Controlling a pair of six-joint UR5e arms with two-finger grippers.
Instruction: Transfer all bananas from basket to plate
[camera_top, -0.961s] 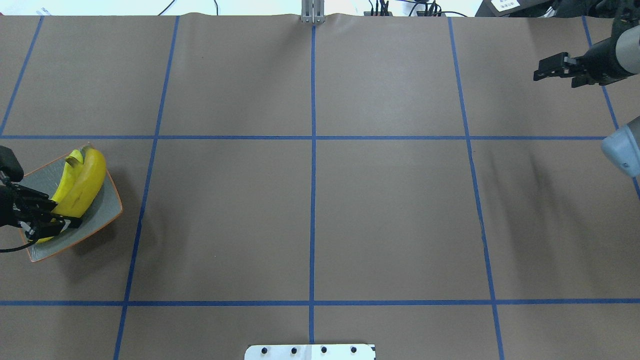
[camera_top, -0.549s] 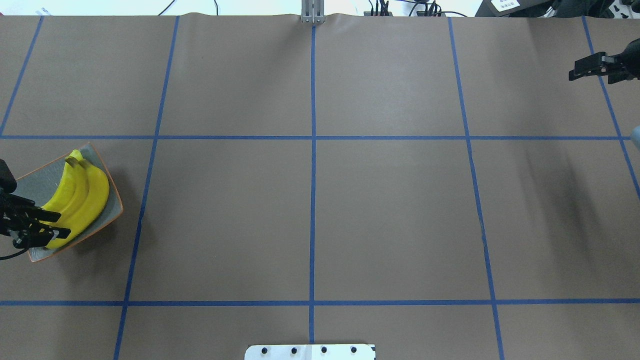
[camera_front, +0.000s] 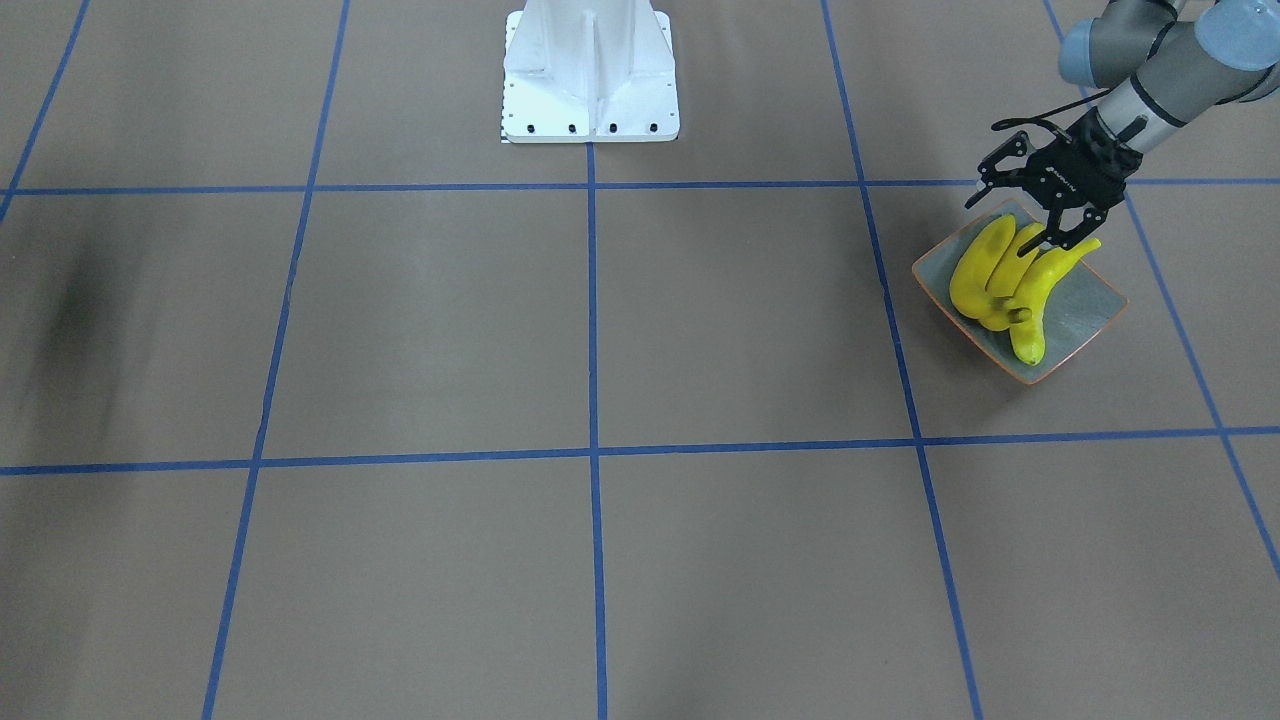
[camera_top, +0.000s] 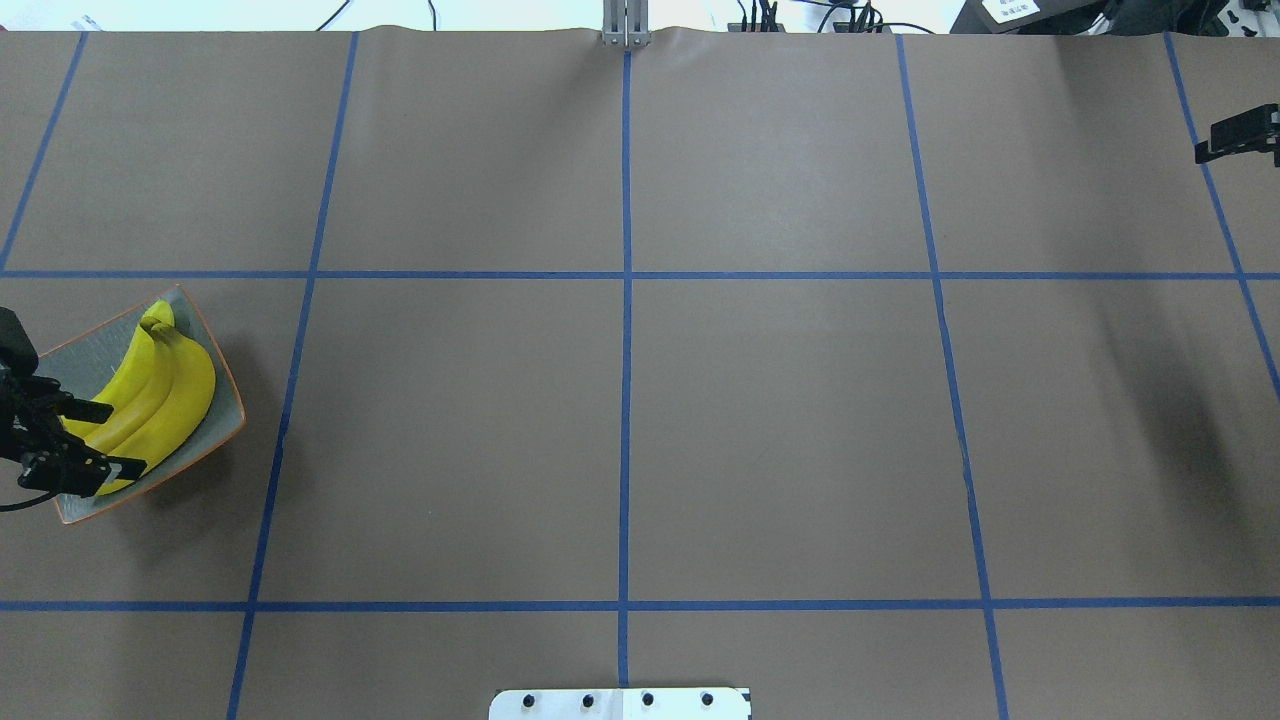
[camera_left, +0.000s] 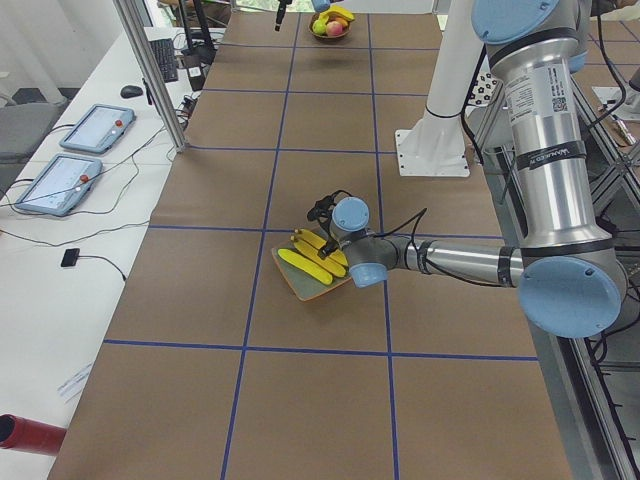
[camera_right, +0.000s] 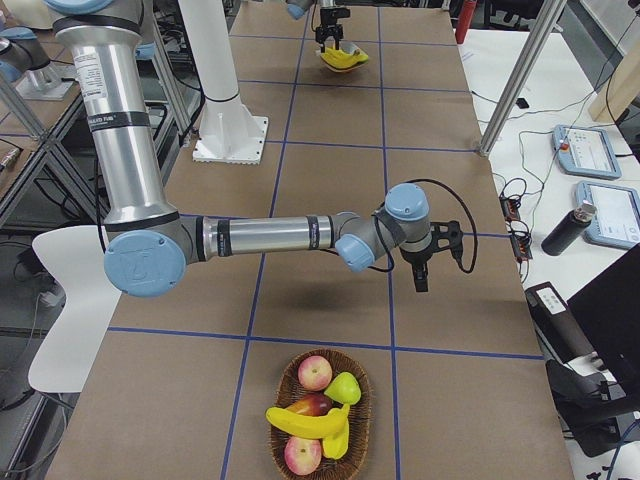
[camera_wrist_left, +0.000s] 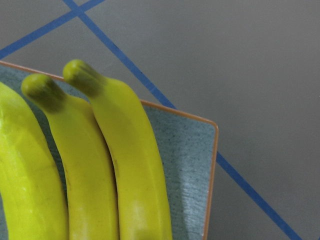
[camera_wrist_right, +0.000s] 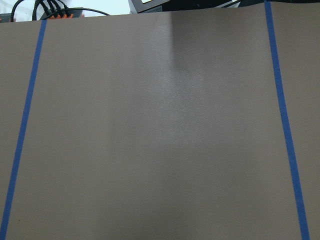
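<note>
Moved: the bananas (camera_top: 160, 385), tilted up a second ago, now lie flat on the plate (camera_top: 70, 362); the right gripper (camera_top: 1238, 135) has slid further from the plate, to the very edge of the overhead view.
Left gripper (camera_front: 1030, 222): hovers over the side of the plate nearest the robot, fingers spread wide to either side of the banana ends. It looks just clear of them, though the angle leaves contact in doubt.
Right gripper: well apart from the plate, toward the other end of the table (camera_top: 780, 430), pointing down over bare surface. Only a sliver of it shows from overhead, but its fingers are apart.
Bananas: three, side by side and touching, all on the plate, stems toward the plate's corner farthest from the robot.
Plate: square, grey-green, thin orange rim.
Basket (camera_right: 290, 395): at the far end of the table from the plate; a leftover banana (camera_right: 300, 422) lies in it among apples (camera_right: 315, 373) and a pear (camera_right: 345, 387).
</note>
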